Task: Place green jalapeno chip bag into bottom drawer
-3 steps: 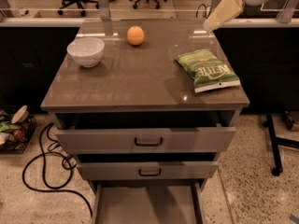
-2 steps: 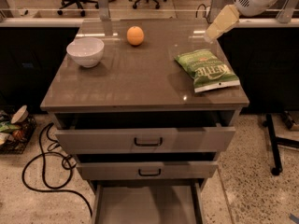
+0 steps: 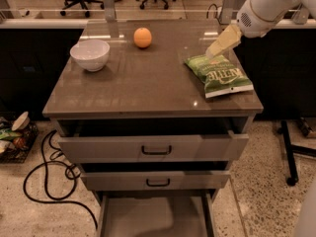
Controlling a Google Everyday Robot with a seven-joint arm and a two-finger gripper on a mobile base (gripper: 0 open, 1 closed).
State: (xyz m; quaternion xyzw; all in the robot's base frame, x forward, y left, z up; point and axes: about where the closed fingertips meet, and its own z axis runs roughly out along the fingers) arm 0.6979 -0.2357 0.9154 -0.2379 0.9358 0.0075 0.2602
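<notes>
The end effector (image 3: 213,50) hangs over the back right part of the desk (image 3: 143,85), its cream tip angled down and left to the back edge of the green jalapeno chip bag (image 3: 220,74). Whether the tip touches the bag, and whether the end effector is wide or narrow, I cannot tell.

The bag lies flat near the desk's right edge, its white bottom edge turned toward the front right corner, just inside both edges. A white bowl (image 3: 90,55) sits near the left edge, and an orange (image 3: 142,37) sits close to the back edge, about midway along it. A broad stretch of bare desk top lies between the bowl and the bag.

Below the front edge, the two upper drawers (image 3: 156,151) stand slightly out. The bottom drawer (image 3: 154,217) is pulled out farther, its flat grey floor showing. A black cable (image 3: 47,181) loops on the floor to the left.
</notes>
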